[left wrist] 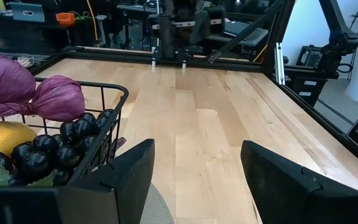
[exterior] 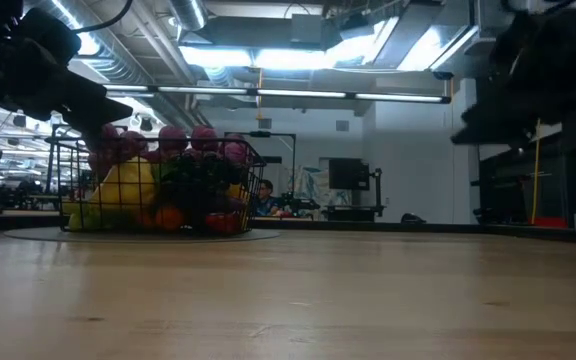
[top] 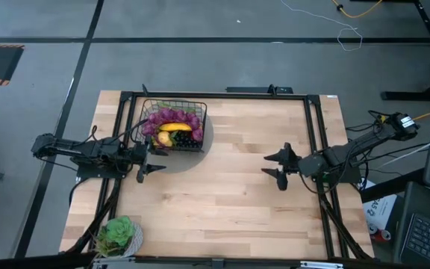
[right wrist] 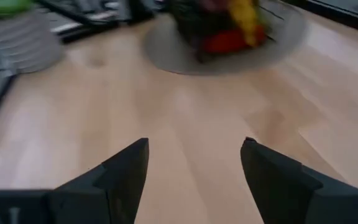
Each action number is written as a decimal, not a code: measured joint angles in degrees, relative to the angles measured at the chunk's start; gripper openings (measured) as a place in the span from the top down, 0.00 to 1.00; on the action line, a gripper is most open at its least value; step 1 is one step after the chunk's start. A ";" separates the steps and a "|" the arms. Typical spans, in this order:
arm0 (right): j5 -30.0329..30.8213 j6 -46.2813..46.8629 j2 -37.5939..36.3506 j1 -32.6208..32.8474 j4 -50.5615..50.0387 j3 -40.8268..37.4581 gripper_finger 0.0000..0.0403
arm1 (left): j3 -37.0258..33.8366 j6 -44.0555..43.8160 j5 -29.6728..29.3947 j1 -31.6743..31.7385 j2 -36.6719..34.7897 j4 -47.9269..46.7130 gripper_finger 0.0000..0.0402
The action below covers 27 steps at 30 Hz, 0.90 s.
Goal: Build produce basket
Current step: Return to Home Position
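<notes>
The black wire basket (top: 174, 128) stands on a round grey mat (top: 207, 138) at the table's far left, filled with produce: purple bunches (top: 172, 116), a yellow banana (top: 175, 128), dark grapes (top: 186, 139). The basket also shows in the low view (exterior: 158, 185) and, with its grapes, in the left wrist view (left wrist: 67, 146). My left gripper (top: 149, 160) is open and empty, just near of the basket's left corner. My right gripper (top: 278, 167) is open and empty over the table's right middle, pointing toward the basket (right wrist: 222, 25).
A small potted green plant (top: 118, 236) stands at the table's near left corner. A black frame (top: 222, 96) runs around the table. Bare wood lies between the two grippers.
</notes>
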 joint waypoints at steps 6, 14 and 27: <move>-6.93 -8.52 0.00 0.00 6.10 -0.02 0.37 | 0.02 0.00 0.00 -0.01 0.00 0.00 0.41; -7.63 -8.47 0.02 0.00 6.03 -0.02 0.37 | 0.00 0.00 0.00 0.00 0.00 0.00 0.41; -7.63 -7.01 0.02 0.00 5.94 -0.02 0.37 | 0.00 0.00 0.00 0.00 0.00 0.00 0.41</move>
